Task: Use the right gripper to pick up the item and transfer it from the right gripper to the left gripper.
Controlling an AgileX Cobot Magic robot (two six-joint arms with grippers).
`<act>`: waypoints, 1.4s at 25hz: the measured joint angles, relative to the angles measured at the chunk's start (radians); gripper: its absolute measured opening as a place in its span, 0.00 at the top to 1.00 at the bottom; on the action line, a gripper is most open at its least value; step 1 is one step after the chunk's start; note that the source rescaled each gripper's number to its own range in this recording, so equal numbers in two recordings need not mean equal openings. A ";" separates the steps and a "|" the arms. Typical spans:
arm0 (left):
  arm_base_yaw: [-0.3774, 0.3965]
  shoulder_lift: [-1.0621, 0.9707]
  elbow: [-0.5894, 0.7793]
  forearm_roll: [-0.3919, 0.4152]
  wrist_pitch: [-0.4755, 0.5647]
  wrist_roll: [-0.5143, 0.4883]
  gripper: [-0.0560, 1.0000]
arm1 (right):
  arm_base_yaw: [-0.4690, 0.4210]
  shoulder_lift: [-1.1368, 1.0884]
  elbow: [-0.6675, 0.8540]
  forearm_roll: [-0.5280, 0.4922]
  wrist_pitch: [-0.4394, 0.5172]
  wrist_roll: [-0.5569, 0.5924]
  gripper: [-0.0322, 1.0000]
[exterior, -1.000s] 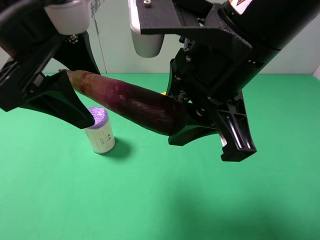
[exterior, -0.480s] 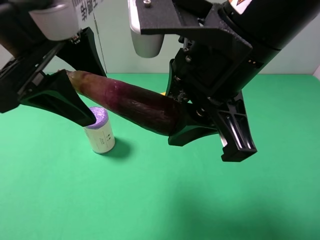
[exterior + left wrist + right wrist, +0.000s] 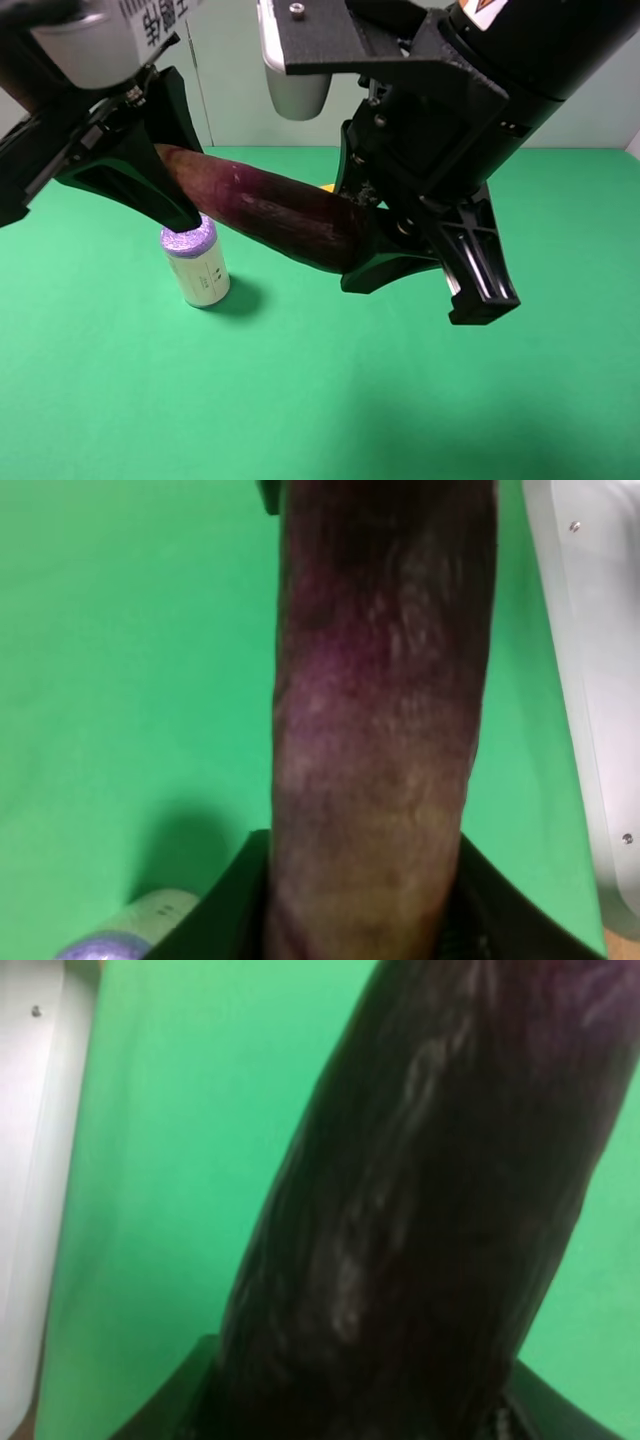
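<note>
You had the right tool (image 3: 420, 288) clamped on the eggplant's (image 3: 270, 210) thick end, clear above the desk (image 3: 300, 400), so its stem end reached between the fingers of the left tool (image 3: 185, 175), whose grip I cannot tell.

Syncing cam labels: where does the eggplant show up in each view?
Exterior high: eggplant slants across the middle, held off the table; in the picture it sits just above the purple-topped roll.
Left wrist: eggplant fills the centre, running lengthwise.
Right wrist: eggplant fills most of the frame, slanted.
Shared landmark: green table, behind it in all three.
</note>
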 joint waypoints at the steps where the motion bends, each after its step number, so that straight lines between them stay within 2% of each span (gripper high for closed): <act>1: 0.000 0.000 0.000 -0.005 0.000 0.007 0.93 | 0.000 0.000 0.000 0.000 0.000 0.000 0.96; 12: 0.000 0.000 0.000 -0.015 -0.002 0.021 0.94 | 0.000 0.000 0.000 -0.004 0.002 0.000 0.96; 13: 0.000 0.000 0.000 -0.015 -0.002 0.021 0.94 | 0.000 0.000 0.000 -0.004 0.002 0.000 0.93; 14: 0.000 0.000 0.000 -0.015 -0.003 0.022 0.94 | 0.000 0.000 0.000 -0.001 -0.007 0.009 0.81; 16: 0.000 0.000 0.000 -0.036 -0.010 0.022 0.94 | 0.000 0.000 0.000 0.005 -0.037 0.043 0.33; 18: 0.000 0.000 0.000 -0.045 -0.012 0.023 0.94 | 0.000 0.000 0.000 0.005 -0.058 0.092 0.13; 20: 0.000 0.000 0.000 -0.046 -0.012 0.023 0.94 | 0.000 0.000 0.000 0.005 -0.067 0.119 0.05; 25: 0.000 0.000 0.000 -0.046 -0.012 0.024 0.94 | 0.000 0.000 0.000 0.005 -0.073 0.137 0.00; 35: 0.000 0.000 0.000 -0.048 -0.012 0.024 0.94 | 0.000 -0.083 0.000 -0.012 -0.040 0.148 0.00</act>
